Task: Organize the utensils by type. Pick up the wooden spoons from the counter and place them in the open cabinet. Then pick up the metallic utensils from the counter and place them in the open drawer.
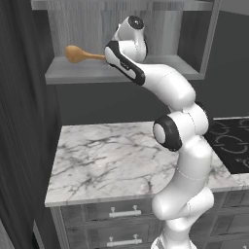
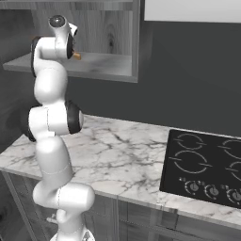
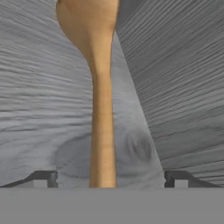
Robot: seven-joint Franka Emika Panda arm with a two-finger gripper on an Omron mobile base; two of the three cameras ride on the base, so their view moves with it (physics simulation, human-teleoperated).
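Note:
A wooden spoon [image 1: 78, 53] lies on the shelf of the open cabinet [image 1: 73, 74], bowl end pointing left. In the hand view the spoon [image 3: 103, 109] runs straight up the middle, its handle passing between my fingertips [image 3: 43, 178] without touching either. My gripper [image 3: 111, 179] stands open around the handle, inside the cabinet. From the right base view just the orange tip of the spoon [image 2: 76, 56] peeks past my wrist above the cabinet shelf [image 2: 103, 63]. The counter [image 1: 107, 155] carries no utensil that I can see. The metallic utensils and the open drawer are out of view.
A black cooktop [image 2: 207, 164] is set into the counter on the right. Below the counter run shut drawers with silver bar handles [image 1: 124, 212]. A dark wall stands along the left, and the cabinet's side panel [image 2: 135, 42] closes the shelf on the right.

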